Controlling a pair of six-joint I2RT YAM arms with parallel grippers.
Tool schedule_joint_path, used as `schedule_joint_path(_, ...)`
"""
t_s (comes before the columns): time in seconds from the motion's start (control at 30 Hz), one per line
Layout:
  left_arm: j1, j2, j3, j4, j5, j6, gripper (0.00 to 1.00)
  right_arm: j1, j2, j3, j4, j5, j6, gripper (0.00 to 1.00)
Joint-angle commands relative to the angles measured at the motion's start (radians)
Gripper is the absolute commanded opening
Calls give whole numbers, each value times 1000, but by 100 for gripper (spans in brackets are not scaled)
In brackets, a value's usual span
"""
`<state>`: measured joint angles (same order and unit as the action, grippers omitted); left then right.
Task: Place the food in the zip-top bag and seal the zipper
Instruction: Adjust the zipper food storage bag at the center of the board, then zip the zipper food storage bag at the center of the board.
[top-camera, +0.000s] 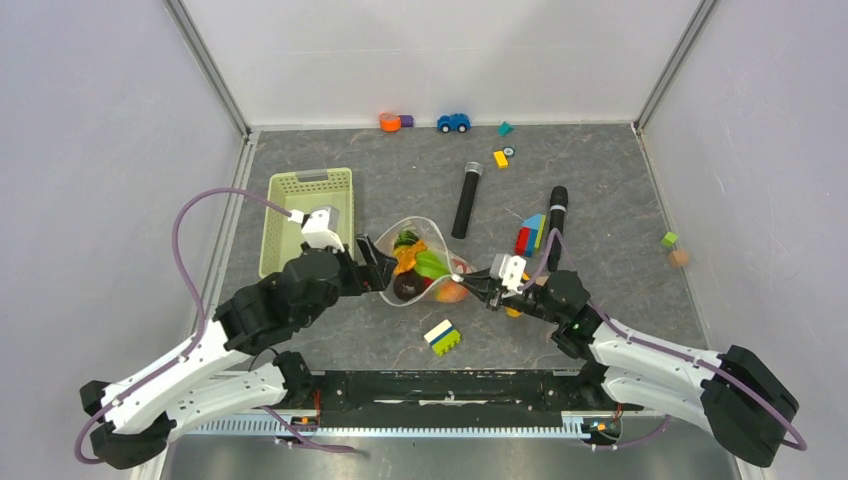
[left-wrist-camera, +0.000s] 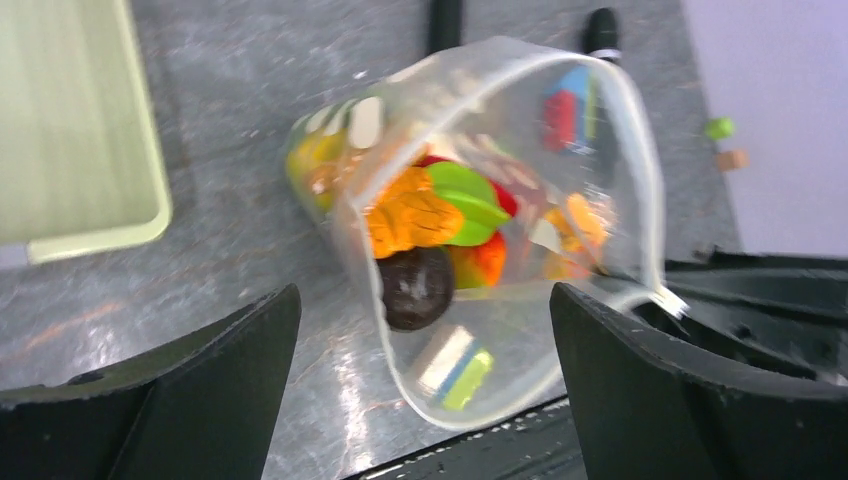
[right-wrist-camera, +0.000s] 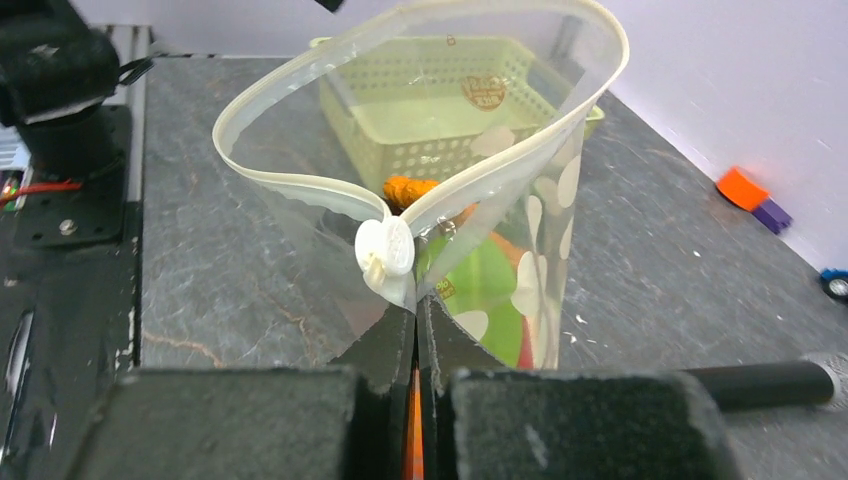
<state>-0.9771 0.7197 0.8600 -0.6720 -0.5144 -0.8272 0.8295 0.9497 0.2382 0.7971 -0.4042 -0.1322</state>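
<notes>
Clear bag (right-wrist-camera: 545, 200) with pale printed shapes and whitish zipper (right-wrist-camera: 300, 185); food (left-wrist-camera: 415, 215) inside orange, green, red, dark purple. Basket (top-camera: 300, 200) pale green. Tabletop (top-camera: 600, 160) mottled dark grey.

- On the left I see a pale green basket (top-camera: 306, 218).
- Two black cylinders lie mid-table: the left cylinder (top-camera: 466, 200) and the right cylinder (top-camera: 556, 215).
- A block stack (top-camera: 530, 235) of red, blue and green sits just beside the right cylinder.
- Along the far edge I see an orange-and-purple piece (top-camera: 390, 122), a blue toy car (top-camera: 453, 122) and a teal piece (top-camera: 505, 128).
- A yellow block (top-camera: 500, 158) lies nearer than those.
- At the right are a green cube (top-camera: 669, 239) and a tan cube (top-camera: 678, 257).
- A striped block (top-camera: 442, 337) lies nearest.
</notes>
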Motion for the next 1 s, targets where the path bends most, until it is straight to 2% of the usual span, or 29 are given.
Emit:
schedule_joint_path(0.0,0,-10,103,149,149,263,100,-1,-41,109,-105,121,47,0)
schedule_joint_path(0.1,0,53,182,215,315,430,100,-13,-40,165,-184,129,4,0)
schedule_joint_path(0.23,0,218,310,221,759,792,100,-59,-34,263,-324,107,-46,0)
schedule_joint_path(0.3,-2,287,337,215,883,983,100,-82,-32,299,-384,69,-70,0)
schedule_joint_path(0.4,-2,383,378,192,900,1156,100,-106,-38,329,-458,17,-122,0)
schedule_joint_path(0.63,-1,560,524,105,924,1329,99,-190,-44,333,-501,-107,-226,0)
schedule_joint_path(0.7,-1,580,545,77,931,1389,91,-209,-51,325,-504,-138,-254,0)
schedule_joint_path(0.83,-1,602,549,27,958,1517,91,-233,-63,296,-492,-185,-260,0)
schedule_joint_path(0.97,-1,633,562,-22,1007,1596,82,-238,-58,285,-469,-233,-248,0)
